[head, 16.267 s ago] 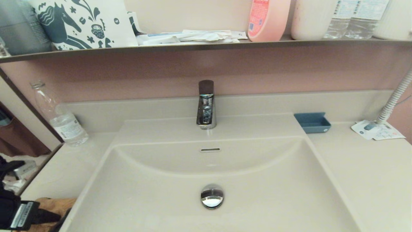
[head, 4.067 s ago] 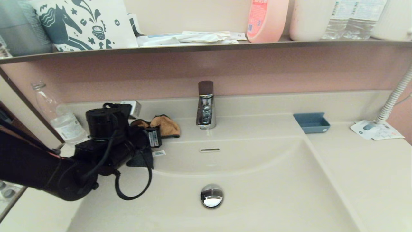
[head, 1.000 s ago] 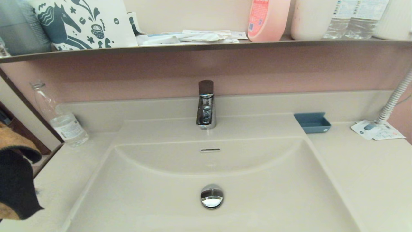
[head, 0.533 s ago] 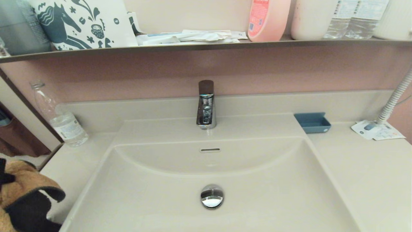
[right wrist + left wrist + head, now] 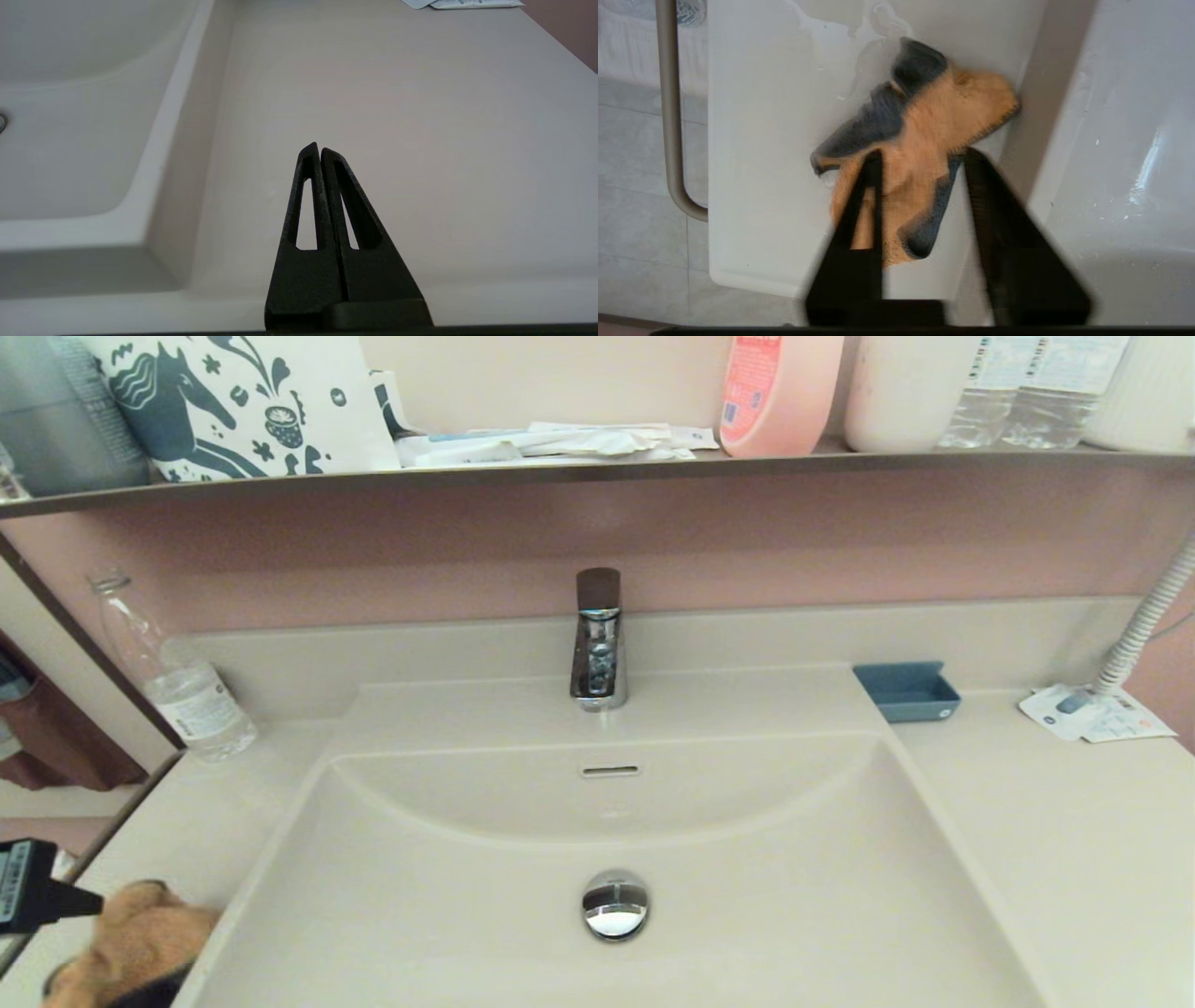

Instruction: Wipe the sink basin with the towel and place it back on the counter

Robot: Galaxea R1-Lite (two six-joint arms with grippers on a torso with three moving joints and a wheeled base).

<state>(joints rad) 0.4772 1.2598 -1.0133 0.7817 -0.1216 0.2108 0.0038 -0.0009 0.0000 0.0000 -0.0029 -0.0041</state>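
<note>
Now the towel (image 5: 924, 140), tan with dark blue-black edging, lies crumpled on the counter (image 5: 1055, 821) at its near-left corner, just beside the raised rim of the sink basin (image 5: 766, 896); in the head view only a tan lump of it (image 5: 140, 947) shows at the bottom-left edge. Left gripper (image 5: 920, 158) hovers over the towel with its two black fingers spread apart, one finger (image 5: 873, 186) over the tan middle of the cloth, the other over its edge by the basin rim; the fingers do not pinch the cloth, so it is released. In the head view only a black bit of the left arm with a label pokes in at the left edge, just beside the towel. Right gripper (image 5: 320, 151) sits low over the counter on the right side of the basin, fingers pressed together, holding nothing, parked. Basin has a chrome drain stopper (image 5: 614, 905) at centre and a slot overflow (image 5: 610, 770) on the back wall, with the chrome faucet (image 5: 597, 644) behind it. Clear plastic bottle (image 5: 177, 672) stands at the back left of the counter, small blue tray (image 5: 906, 691) at the back right, paper packets (image 5: 1092, 714) further right by a white corrugated hose (image 5: 1144, 621). Upper shelf (image 5: 560, 471) carries a printed bag, papers, a pink bottle and water bottles.
</note>
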